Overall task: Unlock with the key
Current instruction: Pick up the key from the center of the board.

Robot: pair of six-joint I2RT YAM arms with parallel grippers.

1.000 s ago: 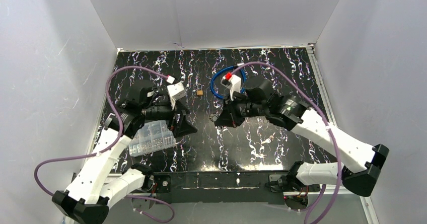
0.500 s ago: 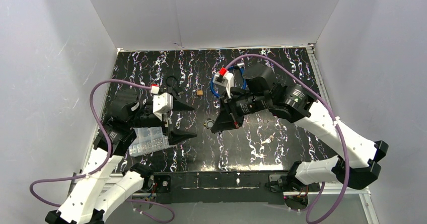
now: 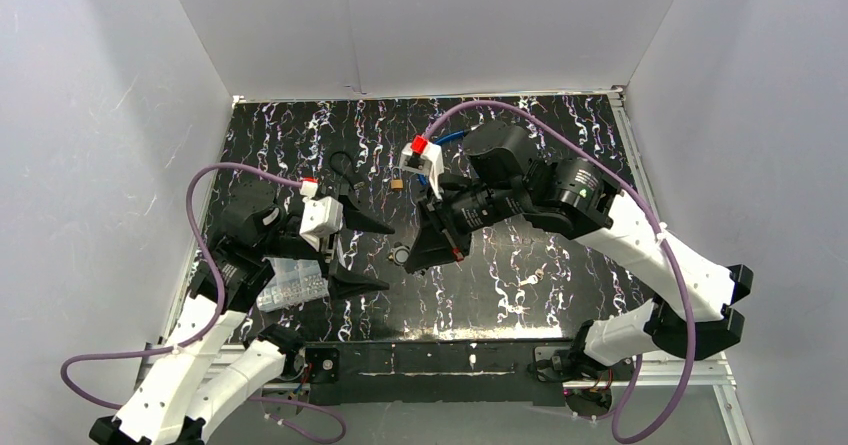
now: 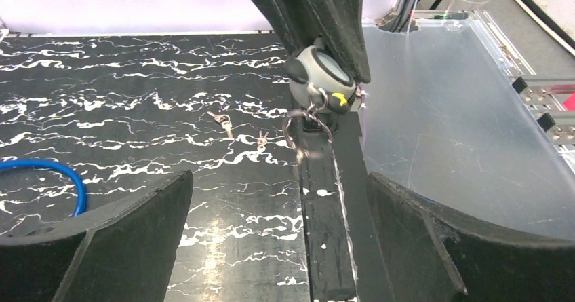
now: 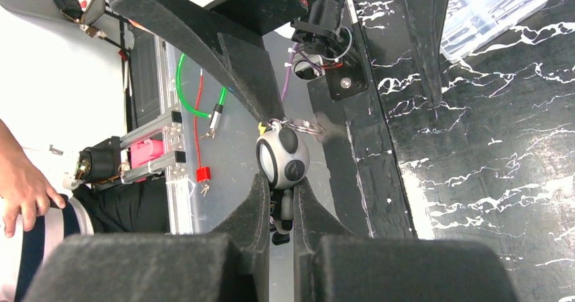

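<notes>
**A:** Where is the lock?

**B:** Off the table. The right gripper [image 5: 283, 199] has its fingers clamped on the lower part of the round grey lock [image 5: 283, 158]. The face of the lock and the ring [image 4: 306, 127] hanging from it are turned out toward the other arm.

**A:** Why hold it up like that?

**B:** To present it, I think. One arm steadies the body so the other can work on it. The left gripper [image 3: 389, 257] faces it with its fingers spread wide and nothing between them. In the left wrist view the lock sits straight ahead between those fingers, near but not touching.

**A:** Is the key in it?

**B:** I cannot tell. The ring dangles from the body with a yellow bit beside it, but that spot is blurred. Two small keys [image 4: 220, 120], by the look of them, lie loose on the table [image 3: 560, 165], well apart from both grippers.

**A:** So how far along is it?

**B:** Early, I'd say. The lock is held ready, and nothing shows it open. The next move calls for a fine pinch on something small that hangs free, and a swinging ring could slip the fingers.

**A:** Is anything in the way?

**B:** No. The blue cable [image 4: 79, 186] and a brass padlock [image 3: 398, 180] lie farther back, and a clear box [image 3: 292, 283] sits beside the left arm.
</notes>
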